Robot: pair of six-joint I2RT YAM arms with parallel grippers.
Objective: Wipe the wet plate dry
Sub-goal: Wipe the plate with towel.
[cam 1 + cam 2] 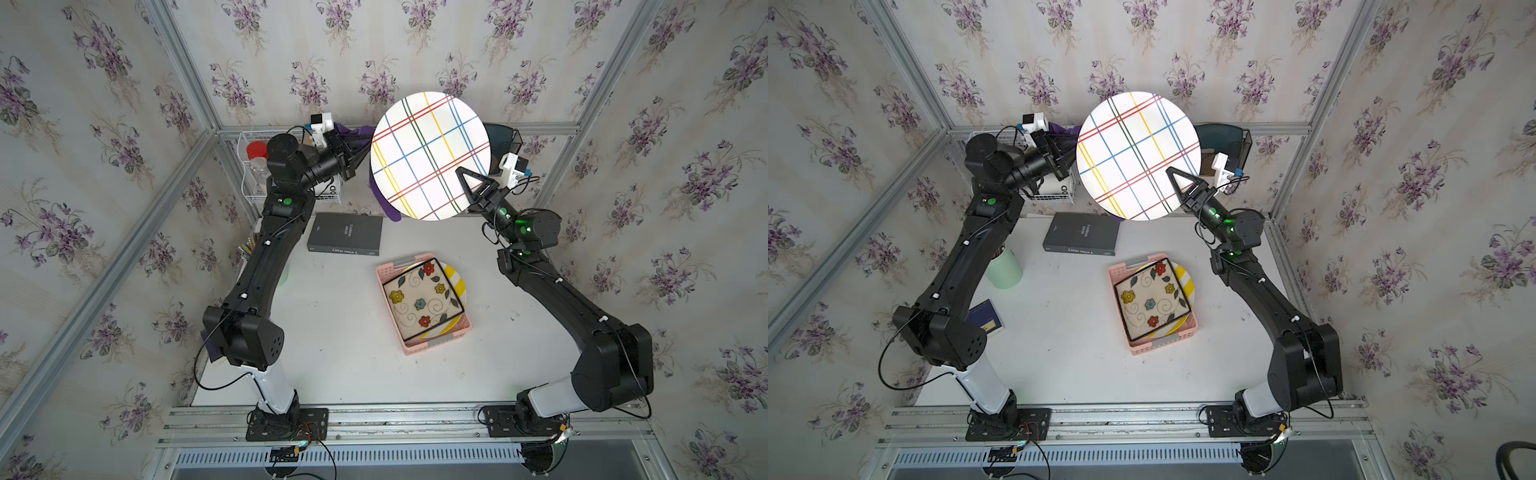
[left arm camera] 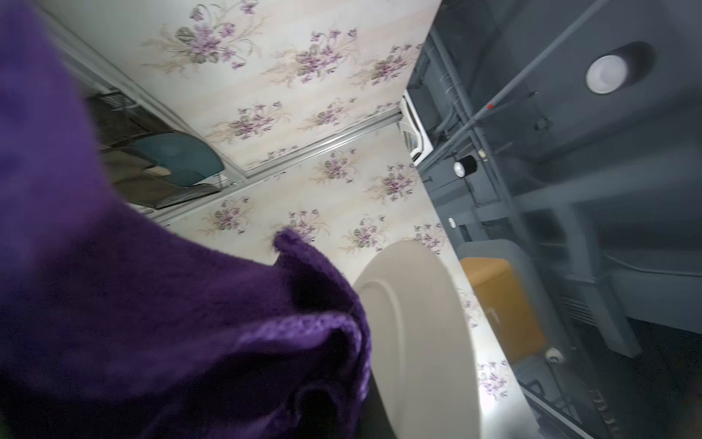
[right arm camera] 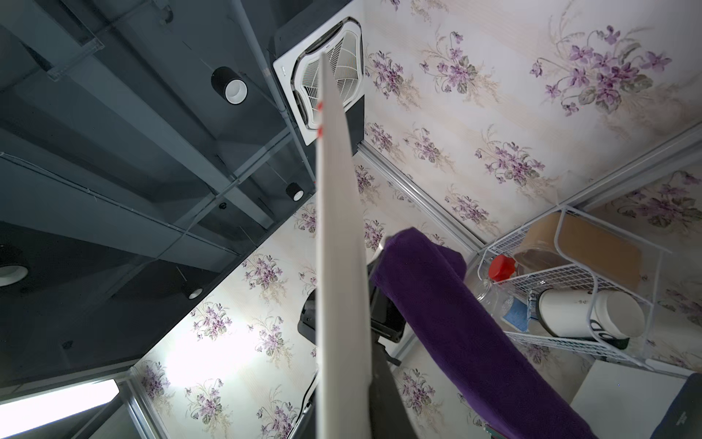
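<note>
Dark grey book [image 1: 345, 233] lies flat at the rear of the table [image 1: 332, 353]. Pink basket [image 1: 383, 272] mid-table holds a square floral plate [image 1: 422, 305] atop a yellow-striped plate [image 1: 456, 279]. White wire rack [image 3: 562, 271] contains a red-lidded jar [image 1: 257, 160]. Pale green cup [image 1: 1005, 268] and blue booklet [image 1: 987, 318] sit at the left edge.

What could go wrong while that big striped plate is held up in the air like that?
1. The right claw pinches the striped plate only at its rim, high above the table. If the plate is wet, it might slip and drop, perhaps near the pink basket of plates.
2. The left claw holds the purple cloth at the plate's back. Pressing hard there could lever the plate out of that one-edge grip.
</note>
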